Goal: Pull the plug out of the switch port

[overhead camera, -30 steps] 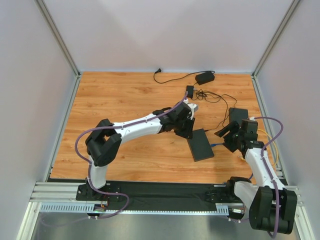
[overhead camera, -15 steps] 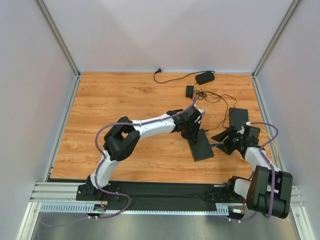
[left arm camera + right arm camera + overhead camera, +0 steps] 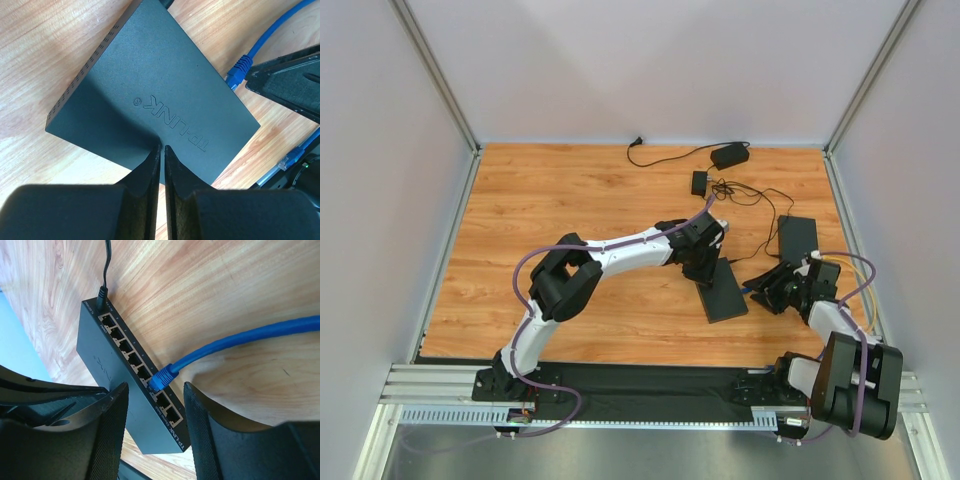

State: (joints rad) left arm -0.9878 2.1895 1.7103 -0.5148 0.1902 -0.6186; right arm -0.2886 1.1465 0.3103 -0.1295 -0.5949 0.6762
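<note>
The switch (image 3: 722, 290) is a flat black TP-LINK box lying on the wooden table; it also shows in the left wrist view (image 3: 160, 95) and the right wrist view (image 3: 125, 385). A blue plug (image 3: 162, 376) sits in one socket of its port row, with its blue cable (image 3: 240, 340) running off to the right. My left gripper (image 3: 162, 147) is shut and empty, its tips resting on the switch's top (image 3: 705, 268). My right gripper (image 3: 155, 405) is open, its fingers on either side of the plug without touching it (image 3: 765, 290).
A second black slab (image 3: 797, 237) lies just behind the right gripper. A power adapter (image 3: 729, 155), a small black box (image 3: 700, 182) and tangled black cables (image 3: 745, 195) lie at the back. A black power lead (image 3: 105, 270) enters the switch's end. A loose blue plug (image 3: 290, 160) lies nearby.
My left gripper came down onto the switch's top. My right gripper dropped and slid left towards the plug at the switch's port edge.
</note>
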